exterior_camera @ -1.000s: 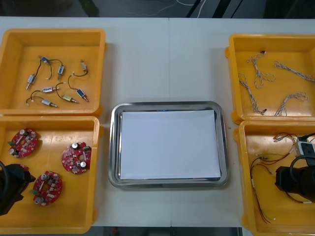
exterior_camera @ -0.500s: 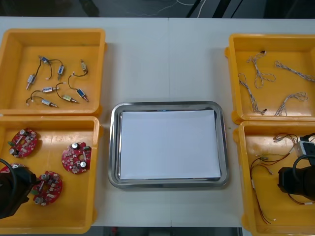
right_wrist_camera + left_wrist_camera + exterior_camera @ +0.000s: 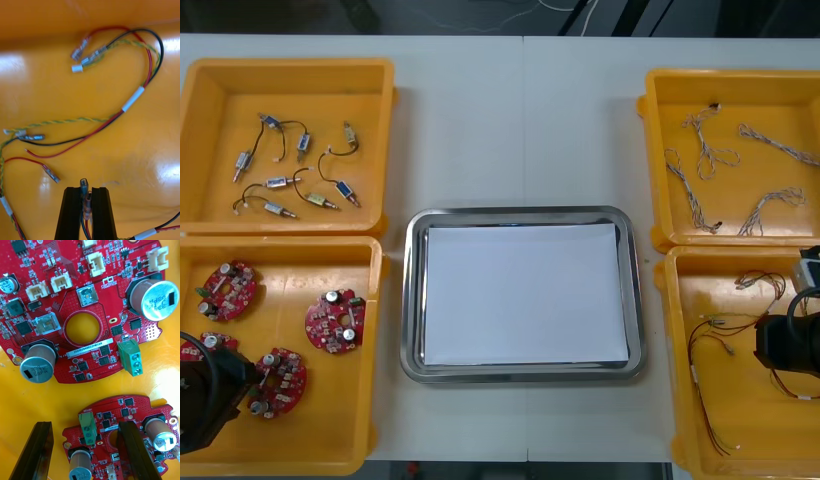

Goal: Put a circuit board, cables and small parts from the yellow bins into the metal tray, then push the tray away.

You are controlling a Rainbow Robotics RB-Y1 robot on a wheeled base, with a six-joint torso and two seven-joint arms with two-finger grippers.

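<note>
At 8 o'clock from the metal tray, near left yellow bin: left gripper, fingers wide apart and empty, straddling a round red circuit board, one finger just off its rim, the other about its centre hole. At 4 o'clock, near right yellow bin: right gripper, clamped on two cable ends. The tray lies at 10 o'clock from it.

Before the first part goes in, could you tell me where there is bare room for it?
The metal tray is bare inside, as is the table beyond it between the far bins. Crowded: the near bins, left pincer open over circuit boards, right pincer shut on a cable.
</note>
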